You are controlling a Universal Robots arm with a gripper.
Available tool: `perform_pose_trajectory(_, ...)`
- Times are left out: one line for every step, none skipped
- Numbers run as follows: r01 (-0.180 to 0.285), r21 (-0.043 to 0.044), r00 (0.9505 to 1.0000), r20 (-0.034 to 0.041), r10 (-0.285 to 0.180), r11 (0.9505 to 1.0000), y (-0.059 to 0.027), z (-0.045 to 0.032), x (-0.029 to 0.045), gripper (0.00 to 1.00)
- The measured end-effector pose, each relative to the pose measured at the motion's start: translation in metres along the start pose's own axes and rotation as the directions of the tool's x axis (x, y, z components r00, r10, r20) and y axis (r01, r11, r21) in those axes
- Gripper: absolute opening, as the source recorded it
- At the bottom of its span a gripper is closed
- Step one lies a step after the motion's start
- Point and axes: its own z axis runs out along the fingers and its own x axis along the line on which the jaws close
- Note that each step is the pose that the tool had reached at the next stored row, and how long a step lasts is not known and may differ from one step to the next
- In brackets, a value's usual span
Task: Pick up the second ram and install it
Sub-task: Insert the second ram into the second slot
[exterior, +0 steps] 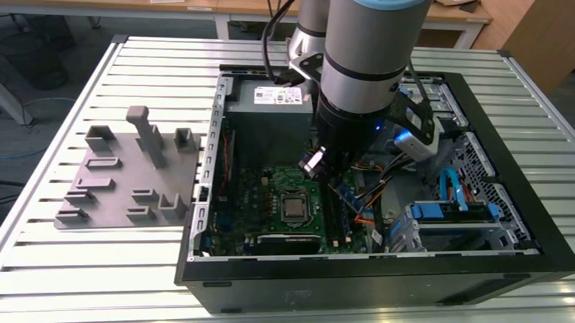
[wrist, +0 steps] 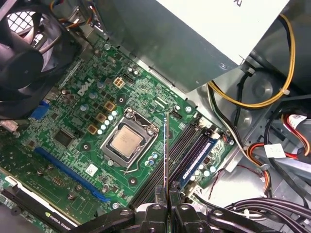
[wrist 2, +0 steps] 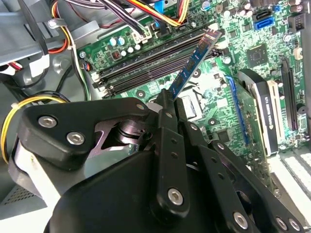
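1. Gripper [wrist: 166, 196]: fingers closed tight on the second ram [wrist: 166, 150], pinching its near end.
2. The second ram: blue-green, edge-on, jutting from the fingertips toward the memory slots [wrist: 192, 150]; not seated.
3. Memory slots: dark and blue, one already holding a ram module, the others apparently vacant.
4. Step, as judged: lining up for insertion. Seating calls for the board's edge parallel to one slot.
5. Computer case [exterior: 378, 272]: open.

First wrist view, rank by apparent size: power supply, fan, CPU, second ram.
1. power supply
2. fan, cropped and nearer the camera, so its place is unsure
3. CPU
4. second ram, seen edge-on, a sliver
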Motion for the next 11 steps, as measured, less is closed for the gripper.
perform_pose_trajectory(-0.005, 0.0004, 1.0, 0.0, 0.005, 1.0, 0.0, 0.0, 0.0, 0.14)
perform_pose_trajectory(-0.01, 0.0007, 0.9999, 0.0, 0.01, 0.9999, 0.0, 0.0, 0.0, 0.14)
perform_pose_trajectory(-0.015, 0.001, 0.9999, -0.0001, 0.015, 0.9999, 0.0, 0.0, 0.0, 0.14)
perform_pose_trajectory(-0.02, 0.0014, 0.9998, -0.0001, 0.02, 0.9998, 0.0, 0.0, 0.0, 0.14)
perform_pose_trajectory(-0.026, 0.0017, 0.9997, -0.0001, 0.026, 0.9997, 0.0, 0.0, 0.0, 0.14)
perform_pose_trajectory(-0.031, 0.002, 0.9995, -0.0001, 0.031, 0.9995, 0.0, 0.0, 0.0, 0.14)
perform_pose_trajectory(-0.036, 0.0024, 0.9993, -0.0001, 0.036, 0.9993, 0.0, 0.0, 0.0, 0.14)
perform_pose_trajectory(-0.041, 0.0028, 0.9991, -0.0001, 0.041, 0.9991, 0.0, 0.0, 0.0, 0.14)
perform_pose_trajectory(-0.047, 0.0032, 0.9989, -0.0001, 0.047, 0.9989, 0.0, 0.0, 0.0, 0.14)
perform_pose_trajectory(-0.053, 0.0037, 0.9986, -0.0002, 0.053, 0.9986, 0.0, 0.0001, 0.0, 0.14)
perform_pose_trajectory(-0.059, 0.0043, 0.9983, -0.0003, 0.059, 0.9983, 0.0, 0.0001, 0.0, 0.14)
